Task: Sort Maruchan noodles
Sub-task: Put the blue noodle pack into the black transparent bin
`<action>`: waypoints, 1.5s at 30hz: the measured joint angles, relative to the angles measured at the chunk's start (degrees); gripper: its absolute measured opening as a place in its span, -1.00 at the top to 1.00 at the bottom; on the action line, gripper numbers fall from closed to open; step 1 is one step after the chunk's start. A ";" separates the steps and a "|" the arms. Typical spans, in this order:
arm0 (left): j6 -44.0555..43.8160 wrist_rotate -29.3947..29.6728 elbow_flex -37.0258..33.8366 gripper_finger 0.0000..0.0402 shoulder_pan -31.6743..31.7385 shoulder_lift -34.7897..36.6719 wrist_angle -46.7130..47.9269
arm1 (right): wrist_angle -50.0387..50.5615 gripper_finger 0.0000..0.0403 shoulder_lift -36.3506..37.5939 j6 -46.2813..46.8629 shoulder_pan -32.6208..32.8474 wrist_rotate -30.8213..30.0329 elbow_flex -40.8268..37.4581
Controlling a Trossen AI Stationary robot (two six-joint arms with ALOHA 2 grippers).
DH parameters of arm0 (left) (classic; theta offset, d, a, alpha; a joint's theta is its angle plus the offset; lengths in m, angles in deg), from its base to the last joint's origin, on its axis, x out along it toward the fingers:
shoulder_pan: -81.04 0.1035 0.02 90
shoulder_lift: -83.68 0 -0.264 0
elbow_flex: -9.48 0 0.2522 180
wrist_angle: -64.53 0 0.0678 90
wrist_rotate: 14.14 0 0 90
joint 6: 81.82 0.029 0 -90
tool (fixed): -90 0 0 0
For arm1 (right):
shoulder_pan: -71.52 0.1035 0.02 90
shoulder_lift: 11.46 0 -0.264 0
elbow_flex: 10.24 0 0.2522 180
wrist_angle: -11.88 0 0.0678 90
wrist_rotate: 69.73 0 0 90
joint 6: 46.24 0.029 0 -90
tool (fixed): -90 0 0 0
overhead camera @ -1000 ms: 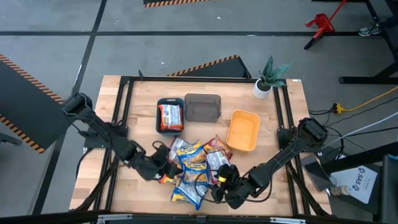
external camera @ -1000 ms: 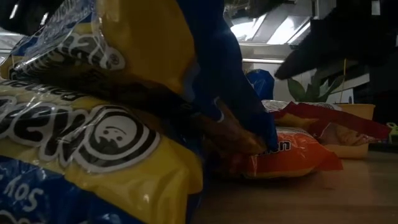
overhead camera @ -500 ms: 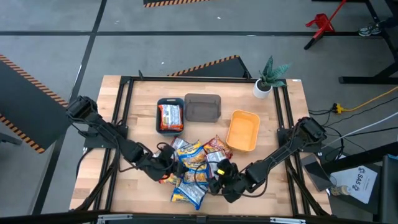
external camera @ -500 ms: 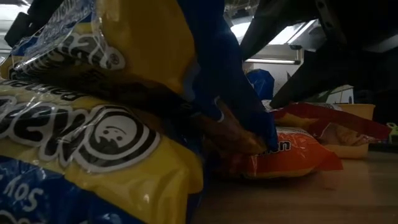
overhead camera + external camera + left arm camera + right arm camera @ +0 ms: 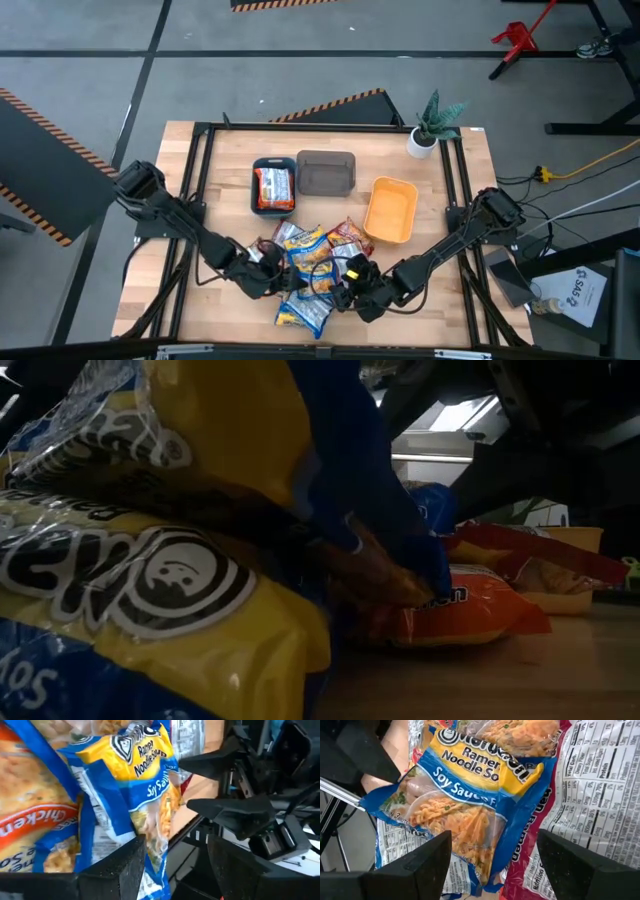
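Note:
The Maruchan noodles lie in a loose pile [image 5: 312, 268] near the table's front edge: yellow-and-blue, orange-red and silvery-white packets overlapping each other. One more orange packet [image 5: 273, 187] lies in the dark tray at the back. My left gripper [image 5: 270, 276] is at the pile's left side, open, with the end of a yellow-and-blue packet [image 5: 150, 805] between its fingers [image 5: 175, 857]. My right gripper [image 5: 346, 286] is at the pile's right side, open [image 5: 495, 857], facing a yellow-and-blue soy sauce packet [image 5: 470, 800] whose lower edge reaches between its fingers. My left gripper has the end of the yellow-and-blue packet [image 5: 155, 852] between its open fingers. One finger [image 5: 125, 865] lies right beside the packet's edge; I cannot tell whether it touches. The packet rests on the pile.
A grey tray [image 5: 326, 172] and an orange tray [image 5: 392, 210] stand behind the pile, beside the dark tray [image 5: 257, 187]. A potted plant [image 5: 432, 125] is at the far right corner. The two grippers face each other closely across the pile.
My left gripper has gone down and toward the table's right edge, into the pile's left side. My right gripper has crept toward the table's back edge. In the low view the nearest yellow-and-blue packets have shifted a little.

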 joint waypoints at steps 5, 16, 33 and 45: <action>0.01 0.10 0.00 -0.03 -0.11 -1.47 -0.84 | -0.06 -0.38 -0.49 -0.07 0.09 1.17 0.00; 1.53 0.06 0.00 -0.03 -0.09 -1.75 -2.71 | -0.03 -0.38 -0.51 -0.04 0.00 1.46 -0.04; 1.77 -5.16 0.00 -0.03 0.58 -1.75 -1.16 | -0.03 -0.38 -0.52 0.00 -0.35 1.67 -0.04; 2.99 -11.20 0.03 -0.03 1.85 0.41 0.98 | -0.08 -0.38 -1.92 0.67 -0.66 2.86 0.07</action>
